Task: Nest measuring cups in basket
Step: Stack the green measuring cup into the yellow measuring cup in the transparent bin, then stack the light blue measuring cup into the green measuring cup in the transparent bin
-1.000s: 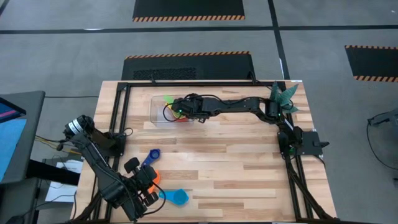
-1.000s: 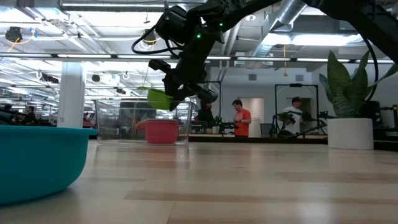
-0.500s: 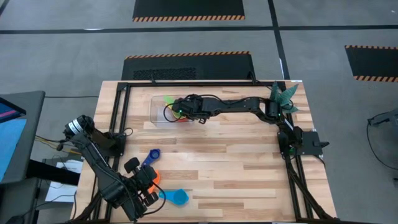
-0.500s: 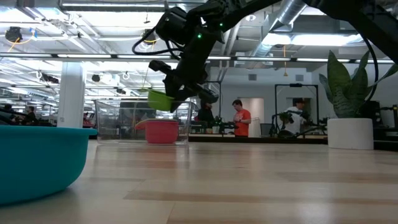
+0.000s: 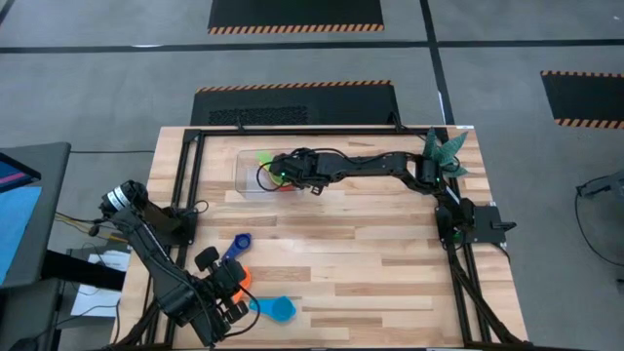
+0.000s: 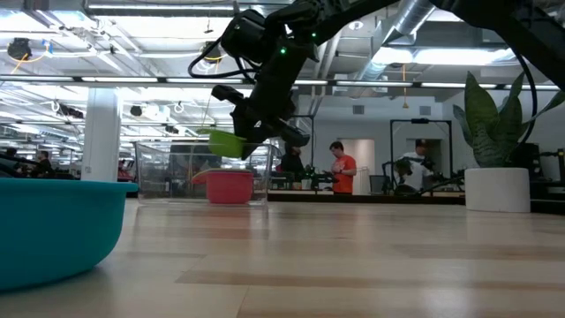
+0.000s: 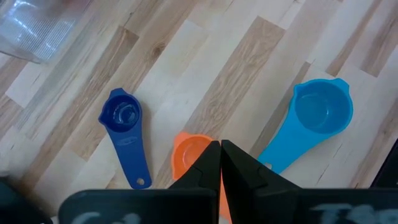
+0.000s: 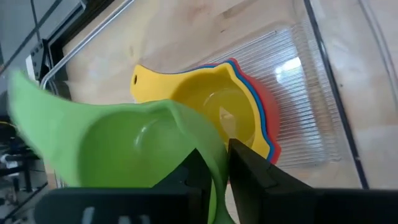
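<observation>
My right gripper (image 8: 219, 167) is shut on a green measuring cup (image 8: 124, 143) above the clear basket (image 5: 250, 175) at the table's far side. In the basket a yellow cup (image 8: 214, 106) sits nested in a red cup (image 8: 268, 118). In the low view the green cup (image 6: 225, 141) hangs above the red cup (image 6: 228, 186). My left gripper (image 7: 219, 155) is shut and hovers near the table's front left over an orange cup (image 7: 189, 148). A blue cup (image 7: 123, 118) and a light blue cup (image 7: 320, 112) lie on the wood beside the orange one. My right gripper pinches the green cup between its two fingers at the side of the bowl where it narrows (image 8: 214, 177). The fingers slant down from the table's right side. The cup is lifted clear, its opening up, over the yellow cup in the basket.
A white plant pot (image 6: 499, 190) with a leafy plant (image 5: 441, 151) stands at the table's far right corner. A dark frame rail (image 5: 190, 175) runs along the table's left side. People stand in the room beyond the table.
The green cup has tipped a little toward level in my right gripper's hold, above the basket. The gripper itself has stayed in place.
</observation>
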You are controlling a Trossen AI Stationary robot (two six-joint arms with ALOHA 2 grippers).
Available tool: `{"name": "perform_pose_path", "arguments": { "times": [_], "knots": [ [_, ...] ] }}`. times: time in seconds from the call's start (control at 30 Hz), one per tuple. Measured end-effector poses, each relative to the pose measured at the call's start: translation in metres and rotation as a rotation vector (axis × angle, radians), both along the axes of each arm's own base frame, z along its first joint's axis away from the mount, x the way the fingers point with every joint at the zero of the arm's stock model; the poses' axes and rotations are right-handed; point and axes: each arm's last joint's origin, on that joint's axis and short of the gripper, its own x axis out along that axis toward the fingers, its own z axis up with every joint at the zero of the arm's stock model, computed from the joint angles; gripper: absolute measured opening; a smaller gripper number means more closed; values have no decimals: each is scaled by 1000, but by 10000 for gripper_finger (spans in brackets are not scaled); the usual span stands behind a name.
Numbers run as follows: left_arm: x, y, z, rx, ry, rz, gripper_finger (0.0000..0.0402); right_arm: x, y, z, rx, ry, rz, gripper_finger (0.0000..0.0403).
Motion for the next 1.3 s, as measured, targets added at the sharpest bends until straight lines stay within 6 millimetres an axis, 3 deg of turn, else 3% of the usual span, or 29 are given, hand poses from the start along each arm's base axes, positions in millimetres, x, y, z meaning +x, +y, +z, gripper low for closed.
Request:
{"name": "perform_pose_path", "arguments": {
  "times": [0.47, 0.63, 0.93, 1.03, 1.13, 1.3],
  "knots": [
    [2, -3, 0, -11, -10, -40, 0, 0, -3, 1, 49, -40, -51, 249],
    [2, -3, 0, -11, -10, -40, 0, 6, -4, 5, 37, -113, -46, 254],
    [3, -3, 0, -17, -15, -40, 0, 18, 0, 42, -9, -280, 37, 255],
    [3, -3, 0, -7, -12, -57, 0, 21, -1, 44, -31, -319, 54, 255],
    [3, -3, 0, 7, -3, -85, 0, 29, -3, 55, -113, -412, 194, 255],
    [2, -4, 0, -2, 19, -101, 0, 38, -1, 81, -217, -663, 619, 255]
  ]
}}
